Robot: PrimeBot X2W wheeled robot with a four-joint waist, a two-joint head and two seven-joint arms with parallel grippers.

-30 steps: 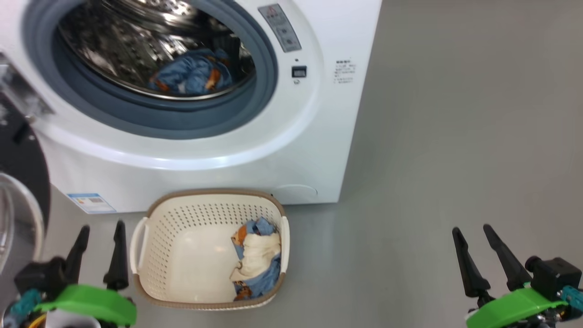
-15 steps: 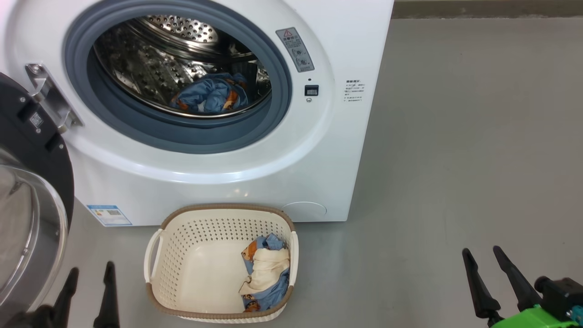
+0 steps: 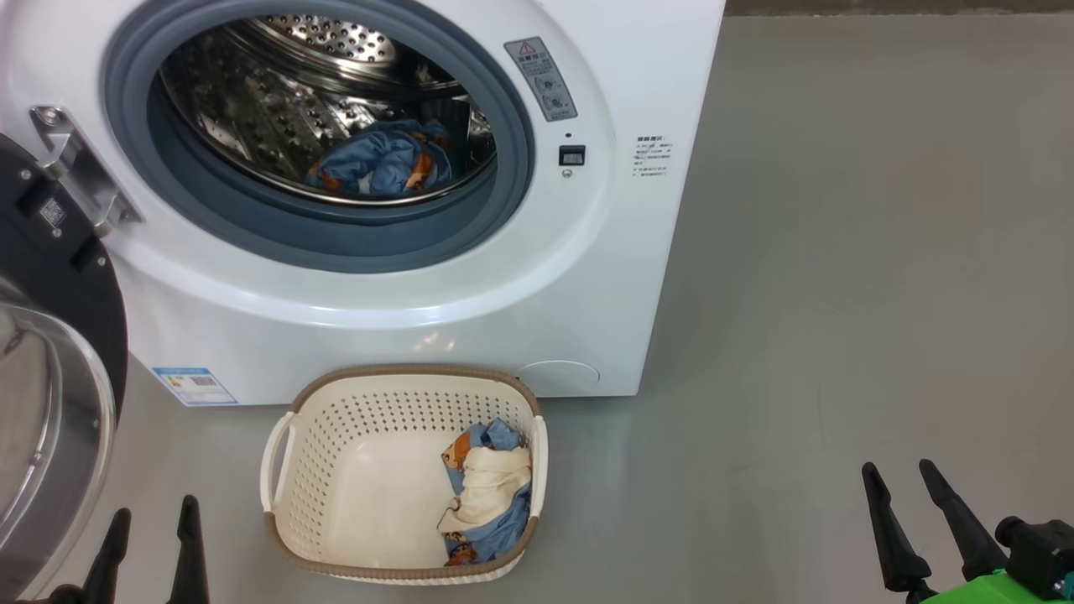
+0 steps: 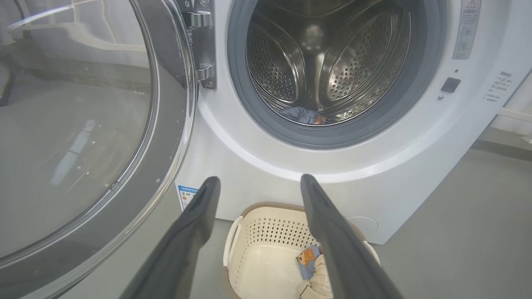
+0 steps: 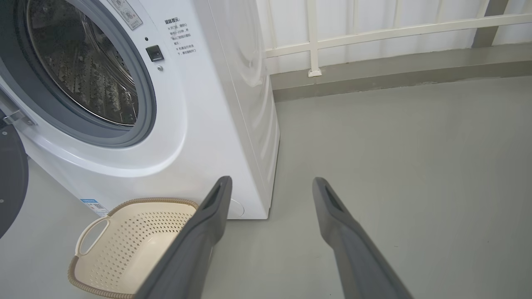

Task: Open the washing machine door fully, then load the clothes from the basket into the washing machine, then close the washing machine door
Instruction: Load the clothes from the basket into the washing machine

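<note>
Though left gripper (image 3: 155,507) is cut off | jaws apart | door (image 3: 71,310) cropped

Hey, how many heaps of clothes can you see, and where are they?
2. A blue heap lies in the washing machine drum. A blue and cream heap lies at the right end of the basket. Each may hide more pieces.

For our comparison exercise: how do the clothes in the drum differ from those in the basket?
Drum clothes show only blue with orange print; basket clothes carry a cream-white cloth on top. Drum clothes lie in the steel drum; basket clothes bunch against the basket's right wall. Both are crumpled.
</note>
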